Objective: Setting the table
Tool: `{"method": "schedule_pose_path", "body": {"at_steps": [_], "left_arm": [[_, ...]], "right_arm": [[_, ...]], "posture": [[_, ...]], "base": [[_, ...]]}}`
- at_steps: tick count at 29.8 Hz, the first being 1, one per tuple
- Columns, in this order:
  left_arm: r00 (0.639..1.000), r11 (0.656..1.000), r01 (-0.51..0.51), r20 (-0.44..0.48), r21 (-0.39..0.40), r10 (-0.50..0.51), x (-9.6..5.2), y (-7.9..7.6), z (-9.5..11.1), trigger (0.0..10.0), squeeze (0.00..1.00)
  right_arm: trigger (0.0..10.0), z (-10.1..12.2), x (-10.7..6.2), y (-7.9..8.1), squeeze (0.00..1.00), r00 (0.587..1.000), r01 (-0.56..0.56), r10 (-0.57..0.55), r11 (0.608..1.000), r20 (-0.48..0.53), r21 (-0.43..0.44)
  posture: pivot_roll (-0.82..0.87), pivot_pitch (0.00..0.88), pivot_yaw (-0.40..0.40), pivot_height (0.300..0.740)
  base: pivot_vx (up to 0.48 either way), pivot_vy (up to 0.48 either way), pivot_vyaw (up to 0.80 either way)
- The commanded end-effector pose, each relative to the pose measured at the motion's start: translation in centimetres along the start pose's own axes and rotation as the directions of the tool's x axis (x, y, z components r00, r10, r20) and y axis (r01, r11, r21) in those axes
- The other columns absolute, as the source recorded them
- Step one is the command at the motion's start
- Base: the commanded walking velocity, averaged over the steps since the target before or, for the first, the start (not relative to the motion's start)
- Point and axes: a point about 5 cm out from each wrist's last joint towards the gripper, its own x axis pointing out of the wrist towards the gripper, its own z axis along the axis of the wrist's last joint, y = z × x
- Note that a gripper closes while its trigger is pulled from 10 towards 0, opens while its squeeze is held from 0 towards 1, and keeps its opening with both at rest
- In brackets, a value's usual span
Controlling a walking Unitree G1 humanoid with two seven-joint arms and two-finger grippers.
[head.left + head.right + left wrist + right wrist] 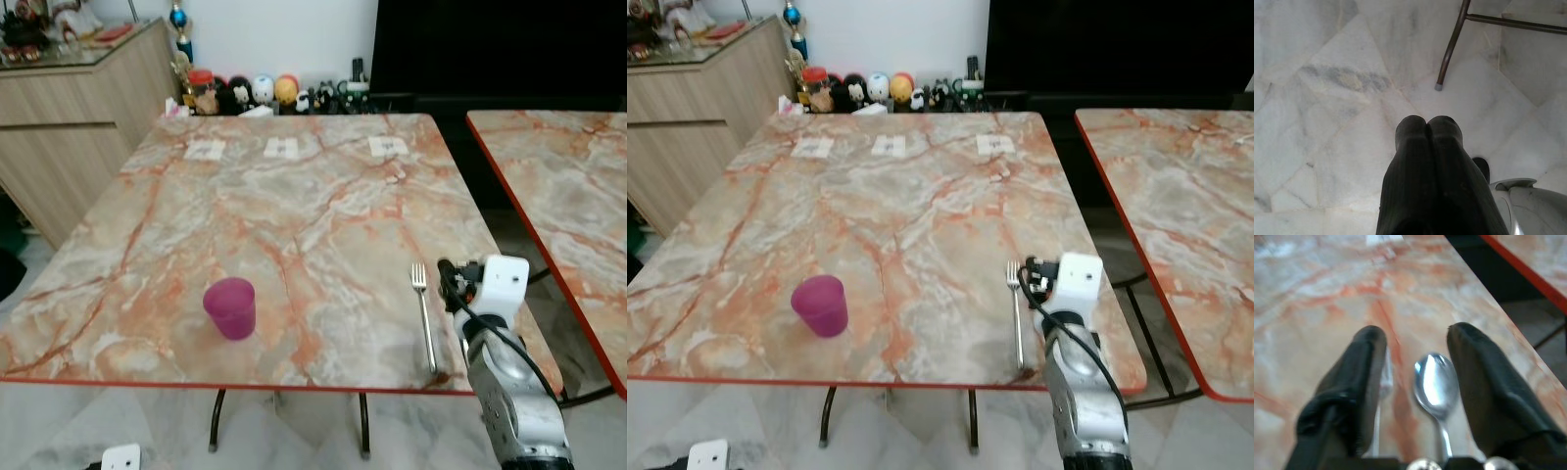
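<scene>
Marble-patterned, the table [294,215] carries a fork [424,315] near its front right edge, long axis running from the front edge toward the far side, tines pointing away from the robot. Just to the fork's right the right tool [1415,340] hovers over the table with its fingers [1359,377] spread wide apart. Between them lies a spoon [1436,384], its bowl pointing forward along the fingers and its handle running back toward the wrist, so its long axis lines up with the tool. The fingers stand on either side of the bowl without touching it; whether anything near the wrist holds the handle cannot be told. The fork's tines show blurred just inside the finger on the fork's side. Well to the left of this tool, near the front edge, a purple cup [230,307] stands upright. The left tool [1427,128] hangs low over the pale stone floor [1327,98], its fingers pressed together on nothing, a table leg [1451,46] ahead of it.
</scene>
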Motion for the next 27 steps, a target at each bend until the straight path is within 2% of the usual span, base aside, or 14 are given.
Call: {"method": "schedule_pose_path", "body": {"at_steps": [1,2,6,11,13,22,27], "left_arm": [[1.0,1.0,0.002,-0.013,0.005,-0.002,-0.1,0.0,-0.2,10.0,0.0],[1.0,1.0,0.003,-0.013,0.006,-0.003,-0.1,0.0,-0.2,10.0,0.0],[1.0,1.0,0.004,-0.007,0.005,-0.004,0.0,-0.1,-0.1,10.0,0.0],[1.0,1.0,0.004,-0.003,0.006,-0.004,0.0,-0.1,0.0,10.0,0.0],[1.0,1.0,0.002,-0.001,0.004,-0.002,0.0,-0.1,0.0,10.0,0.0],[1.0,1.0,0.002,0.001,0.008,-0.002,-0.1,-0.1,-0.1,10.0,0.0],[1.0,1.0,0.002,0.005,0.008,-0.002,0.0,-0.1,0.0,10.0,0.0]], "right_arm": [[10.0,0.0,-0.3,-0.3,0.0,1.0,0.015,-0.015,1.0,-0.018,-0.014],[10.0,-0.6,-0.5,-0.3,0.0,0.998,0.01,-0.012,0.999,-0.062,-0.031],[10.0,-1.4,-0.4,-0.3,0.0,0.992,0.004,-0.007,1.0,-0.124,-0.028],[10.0,-1.7,0.1,0.0,0.0,0.99,-0.005,0.007,1.0,-0.142,0.016],[10.0,-2.0,0.2,-0.2,0.0,0.986,0.022,-0.01,0.997,-0.166,0.069],[10.0,-2.9,0.1,-1.2,0.0,0.975,0.063,-0.044,0.995,-0.22,0.081],[10.0,-3.3,0.3,-0.9,0.0,0.97,0.04,-0.02,0.996,-0.242,0.081]], "posture": [[-0.01,0.03,0.017,0.74],[-0.02,0.03,0.018,0.74],[-0.01,0.03,0.018,0.74],[-0.01,0.028,0.017,0.74],[-0.01,0.028,0.017,0.74],[-0.01,0.033,0.02,0.74],[-0.01,0.034,0.02,0.74]], "base": [[0.0,0.0,0.0],[0.0,0.0,0.0],[0.0,0.0,0.0],[0.0,0.0,0.0],[0.0,0.0,0.0],[0.0,0.0,0.0],[0.0,0.0,0.0]]}}
